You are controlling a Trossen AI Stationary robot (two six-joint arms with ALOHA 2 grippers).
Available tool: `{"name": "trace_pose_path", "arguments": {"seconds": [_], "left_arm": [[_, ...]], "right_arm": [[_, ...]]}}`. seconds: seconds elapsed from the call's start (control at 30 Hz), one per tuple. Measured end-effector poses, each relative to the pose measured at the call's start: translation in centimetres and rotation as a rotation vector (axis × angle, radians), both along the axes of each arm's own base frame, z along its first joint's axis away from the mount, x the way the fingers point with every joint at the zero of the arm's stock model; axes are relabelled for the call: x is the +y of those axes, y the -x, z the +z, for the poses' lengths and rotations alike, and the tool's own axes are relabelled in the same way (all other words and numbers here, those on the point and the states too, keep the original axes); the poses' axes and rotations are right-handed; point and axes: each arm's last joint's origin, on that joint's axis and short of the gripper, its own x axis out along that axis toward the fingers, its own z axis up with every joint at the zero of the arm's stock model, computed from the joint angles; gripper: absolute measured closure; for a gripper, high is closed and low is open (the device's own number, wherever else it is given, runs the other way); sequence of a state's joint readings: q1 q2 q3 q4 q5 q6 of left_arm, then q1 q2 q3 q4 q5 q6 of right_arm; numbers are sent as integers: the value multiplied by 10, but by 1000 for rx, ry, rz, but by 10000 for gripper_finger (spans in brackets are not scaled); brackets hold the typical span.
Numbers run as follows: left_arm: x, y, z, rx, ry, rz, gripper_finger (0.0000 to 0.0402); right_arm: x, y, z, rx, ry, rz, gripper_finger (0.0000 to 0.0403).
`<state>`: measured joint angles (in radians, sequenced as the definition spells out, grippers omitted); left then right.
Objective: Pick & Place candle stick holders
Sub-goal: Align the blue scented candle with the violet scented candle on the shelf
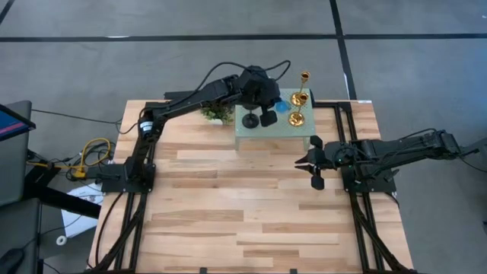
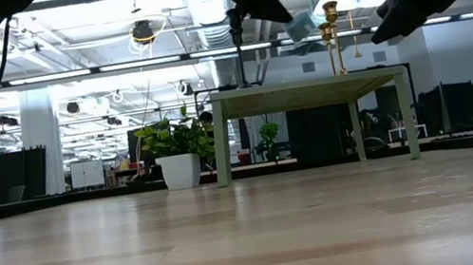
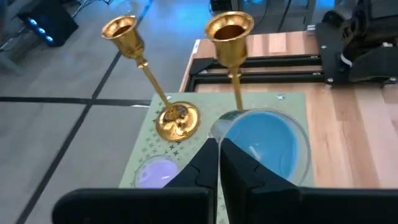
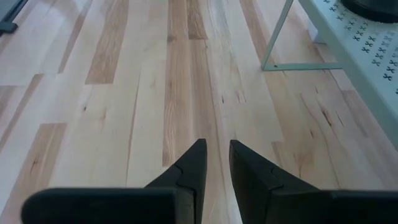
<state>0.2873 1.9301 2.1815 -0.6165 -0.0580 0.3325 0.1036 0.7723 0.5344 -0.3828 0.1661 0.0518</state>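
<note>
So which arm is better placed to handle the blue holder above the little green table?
Left. The left gripper holds the blue holder above the small green table; the right gripper hovers over bare wood beside it.

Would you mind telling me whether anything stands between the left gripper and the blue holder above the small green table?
Nothing visible does: the left gripper holds the blue holder, fingers closed on its rim. The two gold holders stand just beyond it.

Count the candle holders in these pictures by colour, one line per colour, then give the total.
Gold holders: 2
Black holder: 1
Blue holder: 1
Purple holder: 1
Total: 5
</note>
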Motion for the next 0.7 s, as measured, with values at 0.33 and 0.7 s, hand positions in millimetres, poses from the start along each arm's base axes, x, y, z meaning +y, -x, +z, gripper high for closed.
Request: {"name": "trace_pose_path", "arguments": {"seconds": [0.33,0.7], "left_arm": [[-22,-6,0,-11,22,-44,396],[-39,-12,-12,33,-11,61,396]], "right_arm": [[0,0,0,-1,7,6,342],[0,0,0,0,7,5,342]]}}
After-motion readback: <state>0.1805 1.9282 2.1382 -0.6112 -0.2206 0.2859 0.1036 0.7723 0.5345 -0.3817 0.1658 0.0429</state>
